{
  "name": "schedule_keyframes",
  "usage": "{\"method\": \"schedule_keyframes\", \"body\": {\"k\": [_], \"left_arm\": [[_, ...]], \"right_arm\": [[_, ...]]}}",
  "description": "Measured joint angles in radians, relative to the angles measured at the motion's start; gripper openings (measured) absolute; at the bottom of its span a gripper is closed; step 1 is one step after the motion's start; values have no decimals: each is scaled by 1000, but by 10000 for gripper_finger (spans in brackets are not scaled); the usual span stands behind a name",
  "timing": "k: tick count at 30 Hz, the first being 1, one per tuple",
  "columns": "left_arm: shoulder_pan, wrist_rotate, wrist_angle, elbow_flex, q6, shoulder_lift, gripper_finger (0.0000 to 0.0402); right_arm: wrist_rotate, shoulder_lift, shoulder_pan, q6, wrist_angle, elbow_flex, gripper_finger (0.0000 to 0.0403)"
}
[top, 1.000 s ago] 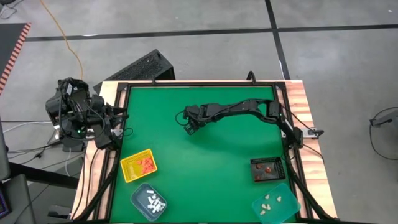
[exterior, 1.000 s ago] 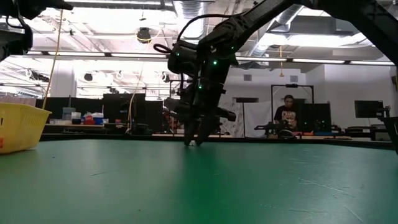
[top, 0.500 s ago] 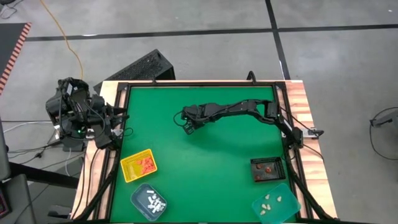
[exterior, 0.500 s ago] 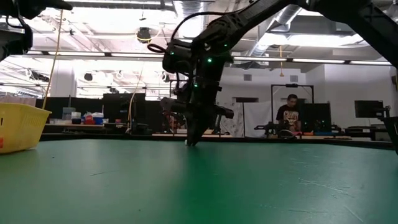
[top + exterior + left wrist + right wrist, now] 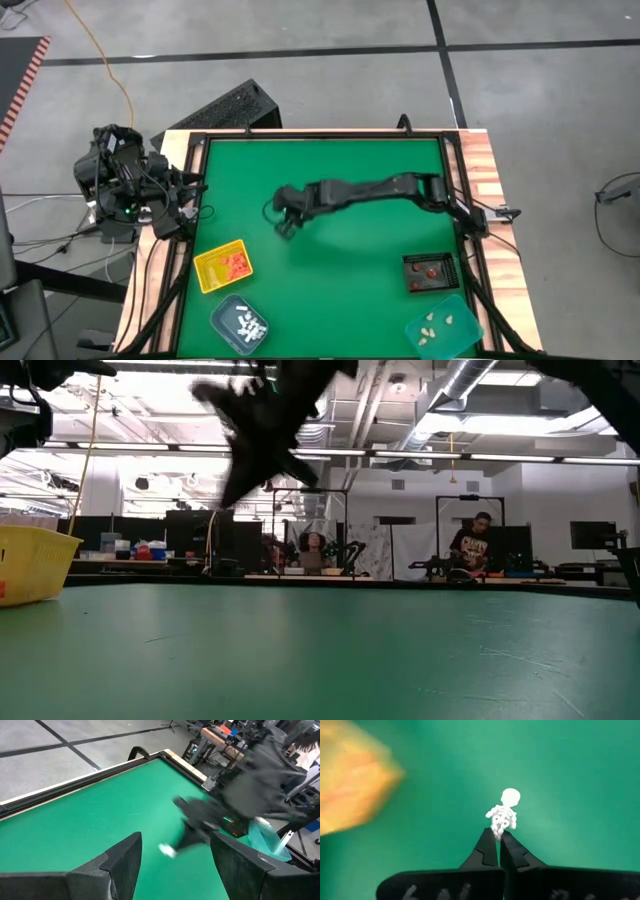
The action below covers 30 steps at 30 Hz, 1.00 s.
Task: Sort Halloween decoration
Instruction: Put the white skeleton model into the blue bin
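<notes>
- The right hand (image 5: 498, 836) was pinched shut on a small white skeleton (image 5: 503, 814), held by its lower end so that the skull and ribs stuck out past the fingertips.
- In the high view that hand (image 5: 284, 226) hung above the green table (image 5: 330, 290), near the yellow tray (image 5: 223, 267) and on the side of it toward the table's middle; the low view showed it as a dark shape (image 5: 250, 435) well clear of the surface.
- The left wrist view caught the same skeleton as a white speck (image 5: 167, 851) under the right arm.
- The yellow tray held orange-red trinkets (image 5: 236, 263). Just beside it, toward the table's near edge, a dark tray (image 5: 240, 324) held white pieces (image 5: 248, 322).
- Well apart from the yellow tray, at the opposite near corner, sat a black tray (image 5: 431, 271) with a couple of reddish pieces and a teal tray (image 5: 443, 325) with cream ones.
- The left hand (image 5: 172, 857) waited off the table's edge, beyond the yellow tray, its fingers partly open and holding nothing.
- Judged step: carrying one picked piece to its bin.
- The next move probably calls for passing the yellow tray, stopping over the dark tray with the white pieces, lowering, and parting the fingers; such a tiny piece could cling or bounce out.
</notes>
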Motion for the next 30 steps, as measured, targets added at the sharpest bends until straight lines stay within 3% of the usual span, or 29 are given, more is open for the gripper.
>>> {"method": "schedule_keyframes", "body": {"k": [6,12,19,24,30], "left_arm": [[0,0,0,0,0,0,226],[0,0,0,0,0,0,226],[0,0,0,0,0,0,226],[0,1,0,0,0,0,226],[0,35,0,0,-8,0,226]], "right_arm": [[-45,0,154,-77,221,15,0],[-73,23,281,-297,474,17,0],[-107,94,345,-377,670,19,0],[-148,172,358,-369,713,71,0],[-175,275,370,-369,688,225,0]]}}
